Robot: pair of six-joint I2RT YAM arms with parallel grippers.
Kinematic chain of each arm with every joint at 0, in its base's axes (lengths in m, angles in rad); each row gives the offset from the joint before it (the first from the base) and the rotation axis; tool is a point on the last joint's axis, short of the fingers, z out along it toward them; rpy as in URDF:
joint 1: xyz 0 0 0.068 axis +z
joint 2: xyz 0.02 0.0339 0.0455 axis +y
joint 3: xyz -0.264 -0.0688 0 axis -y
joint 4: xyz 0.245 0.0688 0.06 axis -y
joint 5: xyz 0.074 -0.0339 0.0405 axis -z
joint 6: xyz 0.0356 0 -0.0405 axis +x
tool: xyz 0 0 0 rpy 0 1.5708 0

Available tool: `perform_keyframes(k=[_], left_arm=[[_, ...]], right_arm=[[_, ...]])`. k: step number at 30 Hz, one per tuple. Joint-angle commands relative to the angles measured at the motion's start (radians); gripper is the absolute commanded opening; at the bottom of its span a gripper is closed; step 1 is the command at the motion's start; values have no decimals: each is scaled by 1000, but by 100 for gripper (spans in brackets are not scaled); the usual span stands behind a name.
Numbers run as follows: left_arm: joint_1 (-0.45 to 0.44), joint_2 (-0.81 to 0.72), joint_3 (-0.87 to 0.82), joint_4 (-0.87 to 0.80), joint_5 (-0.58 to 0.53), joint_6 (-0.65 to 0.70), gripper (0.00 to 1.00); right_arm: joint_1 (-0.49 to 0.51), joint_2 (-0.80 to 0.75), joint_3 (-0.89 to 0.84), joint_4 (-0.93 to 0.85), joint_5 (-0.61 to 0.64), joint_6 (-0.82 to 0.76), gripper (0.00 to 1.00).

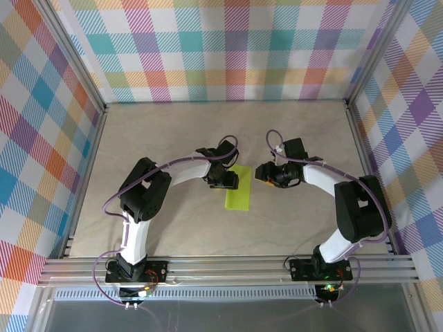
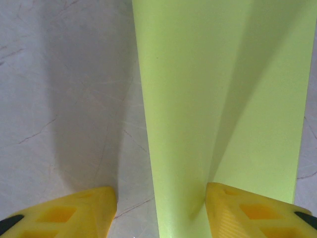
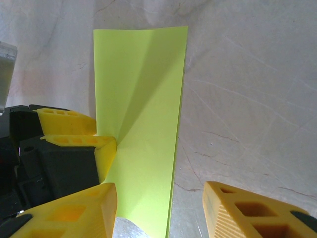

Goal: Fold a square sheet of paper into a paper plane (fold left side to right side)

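left pincer (image 2: 161, 214) spread astride paper (image 2: 218, 99) edge | right pincer (image 3: 159, 208) spread beside paper

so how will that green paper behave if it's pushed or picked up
The paper looks thin with a soft crease, so it's probably floppy and very light. Lying on the smooth table, it would likely slide or buckle when pushed.

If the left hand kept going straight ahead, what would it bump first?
The sheet of paper, lying right ahead of the left hand; one finger probably touches it now, though depth is unclear.
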Motion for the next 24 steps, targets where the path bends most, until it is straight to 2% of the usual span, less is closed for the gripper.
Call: perform_keyframes(k=[1, 24], left_arm=[[-20, 104, -35, -10, 13, -8, 53], [-20, 121, -46, -10, 18, -26, 54]], right_arm=[[2, 15, 9, -2, -21, -16, 50], [2, 29, -5, 19, -38, -4, 50]])
